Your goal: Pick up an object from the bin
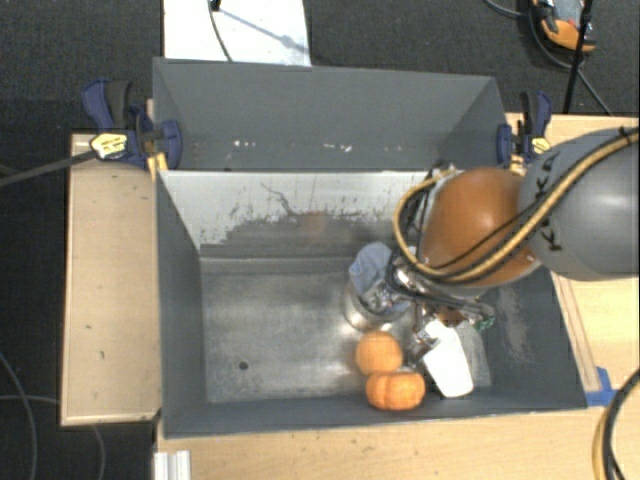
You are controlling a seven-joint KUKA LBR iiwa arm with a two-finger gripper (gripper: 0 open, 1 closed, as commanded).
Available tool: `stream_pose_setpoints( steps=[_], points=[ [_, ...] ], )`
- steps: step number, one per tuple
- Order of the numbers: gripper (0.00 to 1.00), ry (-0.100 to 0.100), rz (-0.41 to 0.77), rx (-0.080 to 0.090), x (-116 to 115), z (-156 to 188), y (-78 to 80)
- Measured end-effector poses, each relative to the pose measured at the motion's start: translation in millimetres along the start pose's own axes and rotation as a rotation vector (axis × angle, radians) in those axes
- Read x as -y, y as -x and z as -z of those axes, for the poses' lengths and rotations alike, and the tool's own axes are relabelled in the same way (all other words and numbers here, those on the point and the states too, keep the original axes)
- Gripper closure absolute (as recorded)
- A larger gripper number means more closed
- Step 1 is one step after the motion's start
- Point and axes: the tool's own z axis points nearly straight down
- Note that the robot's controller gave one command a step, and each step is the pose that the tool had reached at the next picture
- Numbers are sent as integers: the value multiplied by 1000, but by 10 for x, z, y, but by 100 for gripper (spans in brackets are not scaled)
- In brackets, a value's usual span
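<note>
My gripper is low in the bin's front right part, under the arm's wrist. A round orange ball lies just left of it. In front of the ball sits a small orange pumpkin-shaped thing. A white bottle-like thing lies right beside the gripper, on its right, and I cannot tell whether they touch. A shiny silvery thing lies to the gripper's left, partly hidden by the gripper.
A blue-grey, cloth-like thing lies behind the silvery one, near the bin's back slope. The arm with its orange cover and cables hangs over the bin's right side and hides the floor there. Bare floor spreads over the bin's left half.
</note>
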Motion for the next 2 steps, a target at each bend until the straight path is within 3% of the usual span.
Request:
stream_pose_setpoints(
  steps=[1, 2],
  points=[
    [100, -3, 16, 4, 16, -66, -163],
    [100, -3, 15, 4, 17, -65, -163]
  ],
)
